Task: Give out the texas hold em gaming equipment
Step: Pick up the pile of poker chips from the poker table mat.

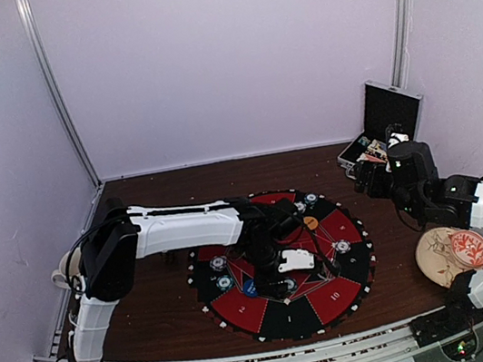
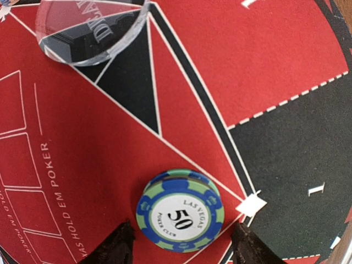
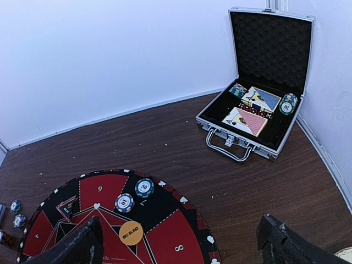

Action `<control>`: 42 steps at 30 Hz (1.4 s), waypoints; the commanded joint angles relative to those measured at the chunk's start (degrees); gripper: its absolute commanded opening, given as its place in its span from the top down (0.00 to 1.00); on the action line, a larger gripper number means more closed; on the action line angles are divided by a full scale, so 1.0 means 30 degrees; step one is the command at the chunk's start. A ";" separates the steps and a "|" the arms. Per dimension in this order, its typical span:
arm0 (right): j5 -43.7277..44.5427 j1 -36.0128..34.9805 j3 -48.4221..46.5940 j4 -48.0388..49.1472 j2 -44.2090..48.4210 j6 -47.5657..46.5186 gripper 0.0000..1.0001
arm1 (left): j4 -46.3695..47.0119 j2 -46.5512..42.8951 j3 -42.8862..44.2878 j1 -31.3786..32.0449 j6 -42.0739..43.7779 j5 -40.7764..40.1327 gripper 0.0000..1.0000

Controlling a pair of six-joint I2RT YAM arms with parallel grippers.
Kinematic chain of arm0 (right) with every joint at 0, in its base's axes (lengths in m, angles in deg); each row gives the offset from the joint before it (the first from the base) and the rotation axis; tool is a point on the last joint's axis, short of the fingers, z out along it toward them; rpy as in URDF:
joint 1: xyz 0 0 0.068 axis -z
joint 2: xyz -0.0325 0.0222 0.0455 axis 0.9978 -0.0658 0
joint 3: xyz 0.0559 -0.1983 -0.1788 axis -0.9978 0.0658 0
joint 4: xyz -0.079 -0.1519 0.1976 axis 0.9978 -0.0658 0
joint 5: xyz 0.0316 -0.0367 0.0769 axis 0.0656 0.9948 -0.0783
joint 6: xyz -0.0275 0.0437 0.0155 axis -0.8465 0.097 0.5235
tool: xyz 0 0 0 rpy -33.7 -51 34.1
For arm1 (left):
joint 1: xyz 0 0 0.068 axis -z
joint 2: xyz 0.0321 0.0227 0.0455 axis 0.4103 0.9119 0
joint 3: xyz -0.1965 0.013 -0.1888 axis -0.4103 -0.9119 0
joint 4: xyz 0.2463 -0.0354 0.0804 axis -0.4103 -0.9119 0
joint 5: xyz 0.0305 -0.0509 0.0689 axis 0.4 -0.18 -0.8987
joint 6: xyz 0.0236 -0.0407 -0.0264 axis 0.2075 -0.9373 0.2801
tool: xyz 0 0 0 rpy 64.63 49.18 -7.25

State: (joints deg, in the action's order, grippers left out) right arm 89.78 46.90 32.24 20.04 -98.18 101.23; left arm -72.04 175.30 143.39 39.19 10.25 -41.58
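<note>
A blue-and-green poker chip marked 50 point(image 2: 180, 210) lies flat on the red field of the round hold'em mat point(image 1: 334, 299). My left gripper point(image 2: 181, 250) is open around it, with a gap between each fingertip and the chip. A clear dealer disc point(image 2: 91, 30) lies further along the mat. Two more chips point(image 3: 144, 187) point(image 3: 124, 203) and an orange Big Blind button point(image 3: 131, 233) sit on the mat's far side. My right gripper point(image 3: 181, 247) hangs wide open and empty above the mat's edge, short of the open case point(image 3: 258, 110), which holds card decks point(image 3: 245, 121) and chips.
Two loose chips point(image 3: 16, 214) lie on the brown table beside the mat. A round tan object with a red pattern point(image 1: 453, 253) sits at the right, by the right arm. White walls close the back and both sides.
</note>
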 commanded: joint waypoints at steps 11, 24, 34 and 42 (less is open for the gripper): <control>-0.0258 0.0117 0.0118 0.0288 0.0028 -0.0232 0.02 | -0.0878 -0.0342 -0.0241 0.0186 0.0605 -0.0272 0.45; -0.3648 0.0063 -0.0608 0.0301 -0.1630 -0.1264 0.02 | 0.0712 -0.2704 -0.1076 -0.0565 0.0048 -0.0097 0.32; -0.5178 -0.3289 -0.4723 -0.3029 -0.5309 -0.0241 0.00 | 0.3397 -0.9192 -0.5350 -0.3862 -0.0553 0.1024 0.02; -0.5295 -0.6260 -0.7677 -0.5788 -0.9870 0.1421 0.00 | 0.6099 -1.4773 -1.0319 -0.8958 -0.1480 0.1753 0.02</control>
State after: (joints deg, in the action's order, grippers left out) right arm 74.46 30.61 11.57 9.54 -122.62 102.52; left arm -59.89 136.92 118.17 17.90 8.08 -38.02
